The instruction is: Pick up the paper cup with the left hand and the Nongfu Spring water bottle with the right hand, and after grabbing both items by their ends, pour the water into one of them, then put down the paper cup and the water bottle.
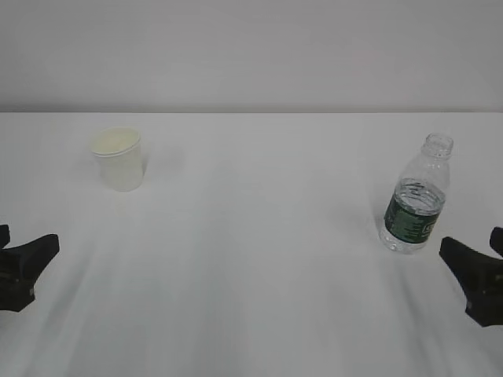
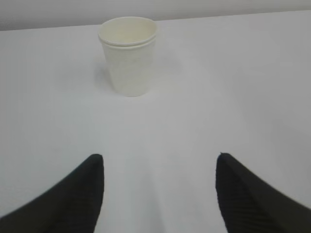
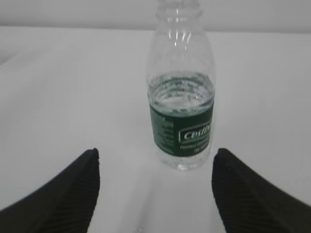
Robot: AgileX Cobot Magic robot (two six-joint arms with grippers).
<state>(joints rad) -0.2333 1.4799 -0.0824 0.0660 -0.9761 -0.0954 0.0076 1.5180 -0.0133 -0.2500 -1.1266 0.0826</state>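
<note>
A pale cream paper cup [image 1: 119, 159] stands upright at the back left of the white table; the left wrist view shows the cup [image 2: 128, 56] well ahead of my left gripper [image 2: 159, 158], which is open and empty. An uncapped clear water bottle [image 1: 416, 196] with a dark green label stands upright on the right, about half full of water [image 3: 181, 92]. My right gripper [image 3: 155, 151] is open, and the bottle [image 3: 181, 92] stands just beyond its fingertips, slightly right of centre. In the exterior view the left gripper [image 1: 23, 259] and right gripper [image 1: 475, 263] show only at the frame edges.
The white table [image 1: 259, 259] runs back to a pale wall [image 1: 251, 55]. Nothing else stands between the cup and the bottle.
</note>
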